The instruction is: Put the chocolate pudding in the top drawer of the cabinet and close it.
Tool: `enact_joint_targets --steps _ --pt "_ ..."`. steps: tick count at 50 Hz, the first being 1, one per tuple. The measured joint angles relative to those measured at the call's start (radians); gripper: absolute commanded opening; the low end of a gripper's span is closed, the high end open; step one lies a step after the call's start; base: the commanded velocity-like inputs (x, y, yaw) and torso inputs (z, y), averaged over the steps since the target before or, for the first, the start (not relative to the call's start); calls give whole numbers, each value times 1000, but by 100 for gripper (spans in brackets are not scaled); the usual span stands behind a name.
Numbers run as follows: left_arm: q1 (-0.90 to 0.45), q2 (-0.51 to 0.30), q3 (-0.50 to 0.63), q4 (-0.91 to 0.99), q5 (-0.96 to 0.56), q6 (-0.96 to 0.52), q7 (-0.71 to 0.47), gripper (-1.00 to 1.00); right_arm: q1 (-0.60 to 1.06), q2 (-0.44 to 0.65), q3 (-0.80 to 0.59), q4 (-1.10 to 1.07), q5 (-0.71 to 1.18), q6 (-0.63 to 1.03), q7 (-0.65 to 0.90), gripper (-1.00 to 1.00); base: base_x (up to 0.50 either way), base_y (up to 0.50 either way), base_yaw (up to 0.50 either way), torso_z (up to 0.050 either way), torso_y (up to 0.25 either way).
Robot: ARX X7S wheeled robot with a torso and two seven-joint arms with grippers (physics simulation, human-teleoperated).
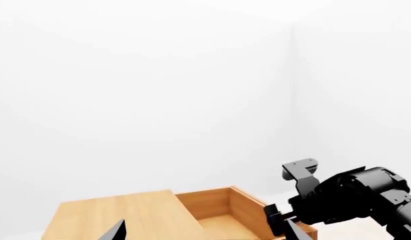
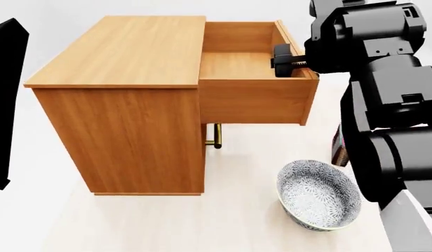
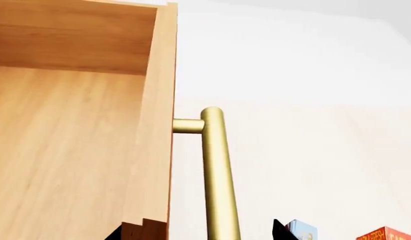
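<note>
Room: white walls and a pale floor, nothing else behind the things.
Cabinet: the cabinet stands on the floor, big and made of honey-brown wood.
Top drawer: the top drawer is pulled far out. Its inside looks bare where it shows.
Handle: the brass bar handle sticks out from the drawer front, shiny and round.
Right gripper: the right gripper sits at the front edge of the drawer. Its tips seem to stand on each side of the drawer front and handle, not squeezed on them, but I cannot tell for sure if it is open.
Left gripper: only the dark tips of the left gripper show, spread wide apart and holding nothing. It is up high, looking down at the cabinet top.
Chocolate pudding: a small light-blue bit of the chocolate pudding peeks out on the floor, past the drawer front, near a red-orange butter box.
Bowl: a patterned bowl sits on the floor in front of the drawer.
How it may handle: I think the pudding box is light, stiff and a little smooth. Pinch it across its short sides, gently.
</note>
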Motion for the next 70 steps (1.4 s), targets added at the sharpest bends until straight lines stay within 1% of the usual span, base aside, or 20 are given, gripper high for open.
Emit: enact_joint_targets --steps 20,33,45,57,70 --pt "-16 -3 22 2 6 12 0 100 7 38 13 2 -1 0 15 100 0 0 0 0 0" --pt "-21 -5 25 2 6 15 3 100 59 42 16 2 -12 1 -5 100 0 0 0 0 0" --pt "-39 -26 30 11 -18 36 -6 100 115 53 12 2 -34 -1 -20 100 0 0 0 0 0" --pt "-51 -33 38 10 -19 40 -2 100 148 89 74 1 -36 0 -1 100 0 0 0 0 0" --pt "-59 -26 51 4 -1 34 10 100 141 148 164 1 -40 3 48 100 0 0 0 0 0"
